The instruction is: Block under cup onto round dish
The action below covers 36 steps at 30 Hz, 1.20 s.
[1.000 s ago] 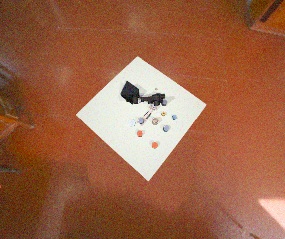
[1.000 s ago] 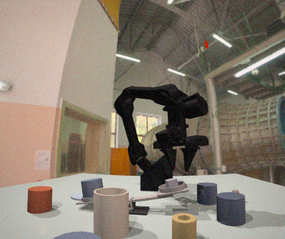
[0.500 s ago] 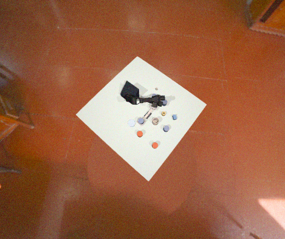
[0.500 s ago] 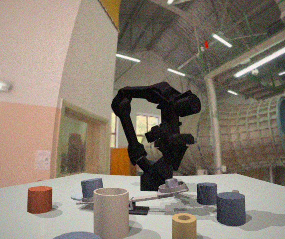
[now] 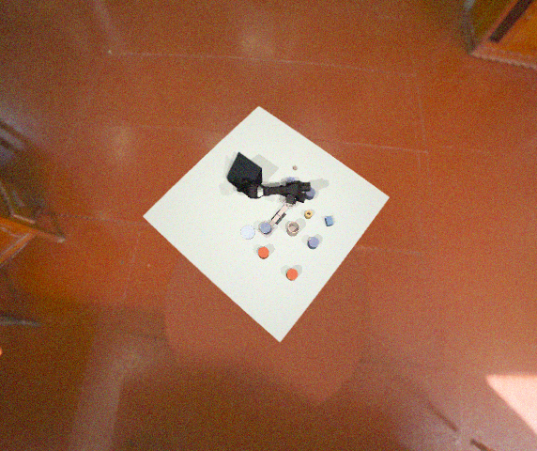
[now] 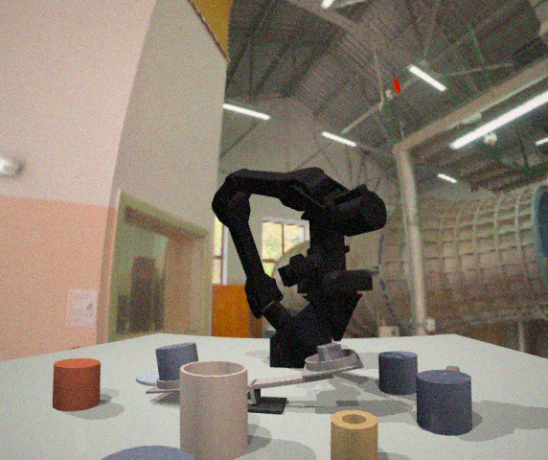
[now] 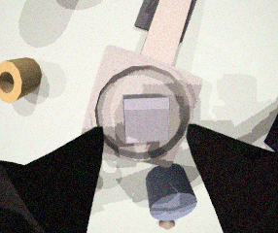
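Observation:
The balance [image 5: 279, 214] [image 6: 289, 380] [image 7: 167, 34] is tilted. A blue-grey cup [image 5: 265, 226] [image 6: 176, 362] stands on its low end. The raised end holds an uncovered pale grey-lilac block [image 6: 330, 352] [image 7: 147, 123] inside a round rim. A similar blue-grey cup [image 6: 398, 373] [image 7: 168, 186] stands on the table beyond that end, partly hidden by the arm in the top view. My gripper [image 6: 336, 338] [image 7: 146, 132] is open and empty, above the block, with the fingertips on either side of it in the wrist view. The pale blue round dish [image 5: 247, 231] [image 6: 146, 379] has nothing above it.
A hollow beige cylinder [image 6: 213, 410], a yellow tube [image 6: 353, 440] [image 7: 32, 75] and a blue cube [image 5: 329, 221] stand near the balance. Orange cylinders [image 5: 263, 252] [image 5: 291, 273] and more blue-grey cylinders [image 5: 313, 241] [image 6: 444, 402] stand around. A tiny tan piece [image 5: 294, 167] [image 7: 166, 224] lies near the freestanding cup.

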{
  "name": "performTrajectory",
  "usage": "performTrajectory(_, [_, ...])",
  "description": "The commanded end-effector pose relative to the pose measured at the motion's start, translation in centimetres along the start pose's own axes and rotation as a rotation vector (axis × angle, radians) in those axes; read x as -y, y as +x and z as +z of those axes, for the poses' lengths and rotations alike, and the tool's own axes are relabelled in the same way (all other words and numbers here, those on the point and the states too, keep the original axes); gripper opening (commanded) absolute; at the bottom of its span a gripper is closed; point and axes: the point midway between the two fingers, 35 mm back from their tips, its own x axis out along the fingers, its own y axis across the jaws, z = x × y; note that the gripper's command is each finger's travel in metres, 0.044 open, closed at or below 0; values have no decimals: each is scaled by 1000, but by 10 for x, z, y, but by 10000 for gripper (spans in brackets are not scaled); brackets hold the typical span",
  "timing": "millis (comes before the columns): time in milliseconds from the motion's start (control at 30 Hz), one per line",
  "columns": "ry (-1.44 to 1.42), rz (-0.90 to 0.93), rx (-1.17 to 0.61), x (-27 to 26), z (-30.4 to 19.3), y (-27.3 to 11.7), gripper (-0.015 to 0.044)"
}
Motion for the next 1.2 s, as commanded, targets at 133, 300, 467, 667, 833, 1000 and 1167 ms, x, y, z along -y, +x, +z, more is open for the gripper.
performTrajectory(133, [-6, 0, 6, 0, 0, 13, 260])
performTrajectory(300, [-5, 0, 6, 1, 1, 21, 260])
performTrajectory(467, [-5, 0, 7, 1, 1, 29, 260])
performTrajectory(667, [-5, 0, 7, 1, 1, 31, 181])
performTrajectory(833, [-5, 0, 7, 1, 1, 31, 128])
performTrajectory(1000, [-5, 0, 7, 1, 1, 30, 56])
performTrajectory(1167, [-6, 1, 5, -2, 0, 7, 0])
